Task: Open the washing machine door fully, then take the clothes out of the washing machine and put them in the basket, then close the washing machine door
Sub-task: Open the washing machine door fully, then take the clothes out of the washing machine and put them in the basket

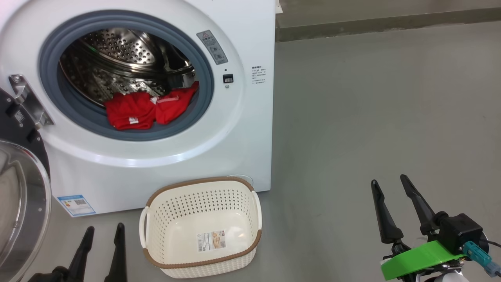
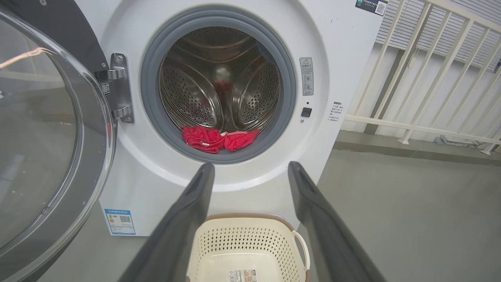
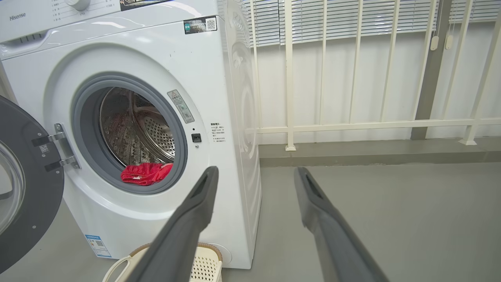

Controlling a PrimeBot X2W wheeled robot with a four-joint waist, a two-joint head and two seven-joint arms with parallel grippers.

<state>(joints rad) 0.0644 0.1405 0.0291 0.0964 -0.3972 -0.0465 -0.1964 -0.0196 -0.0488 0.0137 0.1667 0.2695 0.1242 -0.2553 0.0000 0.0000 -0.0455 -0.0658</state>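
The white washing machine (image 1: 164,156) stands at the left with its round door (image 1: 19,203) swung wide open on the left hinge. Red clothes (image 1: 150,109) lie at the front bottom of the steel drum, over the grey seal. The cream basket (image 1: 201,227) sits on the floor just in front of the machine, with nothing in it but its label. My left gripper (image 1: 105,228) is open at the lower left, beside the basket. My right gripper (image 1: 389,181) is open at the lower right, well clear of the machine. In the left wrist view the clothes (image 2: 219,139) and basket (image 2: 246,246) lie straight ahead.
Grey floor (image 1: 372,117) stretches to the right of the machine. A white railing (image 3: 352,125) and a low grey kerb run along the back wall. The open door's glass bowl (image 2: 39,129) juts out at the left, close to my left arm.
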